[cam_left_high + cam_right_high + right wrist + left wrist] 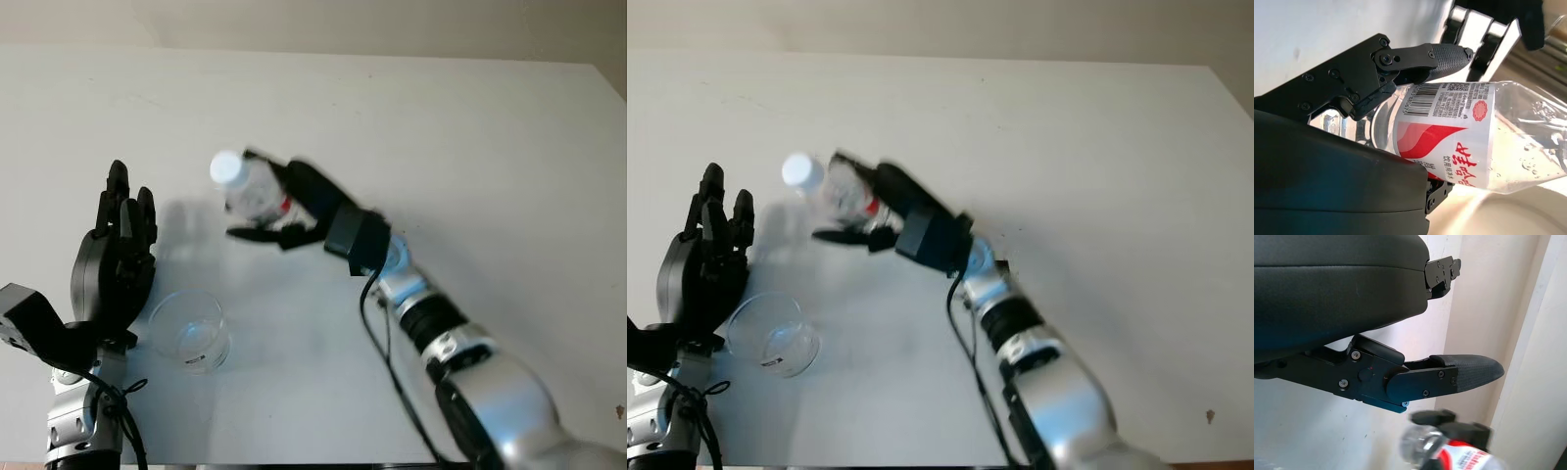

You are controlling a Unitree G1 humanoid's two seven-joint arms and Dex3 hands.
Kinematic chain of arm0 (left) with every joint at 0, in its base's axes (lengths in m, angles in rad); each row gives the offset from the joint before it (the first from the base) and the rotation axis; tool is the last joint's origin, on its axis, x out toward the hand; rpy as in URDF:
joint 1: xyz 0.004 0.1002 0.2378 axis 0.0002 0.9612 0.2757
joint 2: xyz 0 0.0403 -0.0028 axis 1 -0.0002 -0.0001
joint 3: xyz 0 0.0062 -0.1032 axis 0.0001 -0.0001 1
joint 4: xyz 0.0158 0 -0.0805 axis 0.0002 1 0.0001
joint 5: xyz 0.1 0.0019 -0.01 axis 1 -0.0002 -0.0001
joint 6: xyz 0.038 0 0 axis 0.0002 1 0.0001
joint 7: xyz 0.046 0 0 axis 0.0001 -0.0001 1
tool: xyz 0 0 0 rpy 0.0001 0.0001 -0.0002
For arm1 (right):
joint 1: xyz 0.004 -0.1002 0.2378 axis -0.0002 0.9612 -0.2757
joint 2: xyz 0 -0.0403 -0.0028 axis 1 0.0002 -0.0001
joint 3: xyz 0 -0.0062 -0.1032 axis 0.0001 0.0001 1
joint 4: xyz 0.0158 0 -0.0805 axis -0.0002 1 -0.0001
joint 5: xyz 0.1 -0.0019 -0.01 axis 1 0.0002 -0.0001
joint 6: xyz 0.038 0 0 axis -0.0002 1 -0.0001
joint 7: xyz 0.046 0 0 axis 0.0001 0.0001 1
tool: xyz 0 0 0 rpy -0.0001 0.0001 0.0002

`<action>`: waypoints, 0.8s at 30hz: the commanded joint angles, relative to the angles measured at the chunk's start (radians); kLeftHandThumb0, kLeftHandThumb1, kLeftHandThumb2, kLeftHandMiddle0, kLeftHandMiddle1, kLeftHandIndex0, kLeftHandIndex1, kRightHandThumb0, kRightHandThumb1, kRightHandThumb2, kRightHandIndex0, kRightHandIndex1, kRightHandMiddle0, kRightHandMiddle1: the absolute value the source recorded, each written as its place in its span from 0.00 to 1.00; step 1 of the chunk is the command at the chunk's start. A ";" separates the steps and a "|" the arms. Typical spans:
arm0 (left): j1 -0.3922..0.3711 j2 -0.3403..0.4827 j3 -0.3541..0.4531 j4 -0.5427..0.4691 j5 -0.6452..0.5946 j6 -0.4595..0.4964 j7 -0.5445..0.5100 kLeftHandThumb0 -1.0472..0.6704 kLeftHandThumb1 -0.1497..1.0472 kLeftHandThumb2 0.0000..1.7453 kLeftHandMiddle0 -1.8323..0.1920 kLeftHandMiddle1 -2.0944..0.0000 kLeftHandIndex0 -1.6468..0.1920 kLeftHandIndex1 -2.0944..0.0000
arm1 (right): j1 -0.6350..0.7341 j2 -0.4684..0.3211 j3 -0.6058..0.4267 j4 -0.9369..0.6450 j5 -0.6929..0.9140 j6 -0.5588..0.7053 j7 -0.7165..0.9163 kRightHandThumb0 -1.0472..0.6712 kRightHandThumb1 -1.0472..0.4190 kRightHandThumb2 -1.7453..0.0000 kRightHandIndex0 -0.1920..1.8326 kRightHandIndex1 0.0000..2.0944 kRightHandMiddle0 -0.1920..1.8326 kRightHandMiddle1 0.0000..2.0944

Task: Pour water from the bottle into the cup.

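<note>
The right hand holds the bottle up over the worktop, fingers wrapped round its middle. The clear bottle has a red and white label and a white cap. I think carrying comes before pouring: next, bring its top over the clear cup, then tip. The left hand waits open beside the cup.

Right hand closed in grasp, raised; left hand open, raised too.
</note>
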 commanded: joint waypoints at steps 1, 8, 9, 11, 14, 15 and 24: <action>-0.001 0.003 0.000 -0.001 0.004 -0.002 0.000 0.18 1.00 0.29 1.00 0.98 1.00 0.98 | -0.040 -0.025 0.022 -0.035 -0.044 -0.034 -0.034 0.51 0.08 0.75 0.78 1.00 0.69 1.00; -0.003 -0.010 -0.008 -0.006 0.006 0.001 0.014 0.19 1.00 0.29 1.00 0.98 1.00 0.98 | -0.089 -0.103 0.111 -0.132 -0.288 -0.115 -0.247 0.48 0.12 0.78 0.68 1.00 0.53 1.00; -0.004 -0.012 -0.010 -0.007 0.004 0.004 0.017 0.19 1.00 0.29 1.00 0.98 1.00 0.98 | -0.098 -0.114 0.127 -0.141 -0.329 -0.129 -0.292 0.48 0.13 0.78 0.69 1.00 0.52 1.00; -0.005 -0.014 -0.013 -0.009 0.006 0.006 0.023 0.18 1.00 0.28 1.00 0.98 1.00 0.98 | -0.115 -0.132 0.154 -0.152 -0.398 -0.152 -0.370 0.48 0.20 0.67 0.71 1.00 0.52 1.00; -0.004 -0.014 -0.018 -0.009 0.010 0.004 0.025 0.18 1.00 0.29 1.00 0.98 1.00 0.98 | -0.134 -0.154 0.190 -0.163 -0.470 -0.164 -0.439 0.47 0.26 0.57 0.70 1.00 0.50 1.00; -0.005 -0.015 -0.020 -0.007 0.010 0.003 0.026 0.18 1.00 0.29 1.00 0.98 1.00 0.98 | -0.137 -0.157 0.197 -0.162 -0.481 -0.168 -0.454 0.47 0.27 0.57 0.69 1.00 0.49 1.00; -0.020 -0.022 -0.032 0.026 0.013 -0.008 0.023 0.17 1.00 0.29 1.00 0.98 1.00 0.98 | -0.124 -0.151 0.240 -0.201 -0.503 -0.213 -0.525 0.46 0.23 0.59 0.70 1.00 0.48 1.00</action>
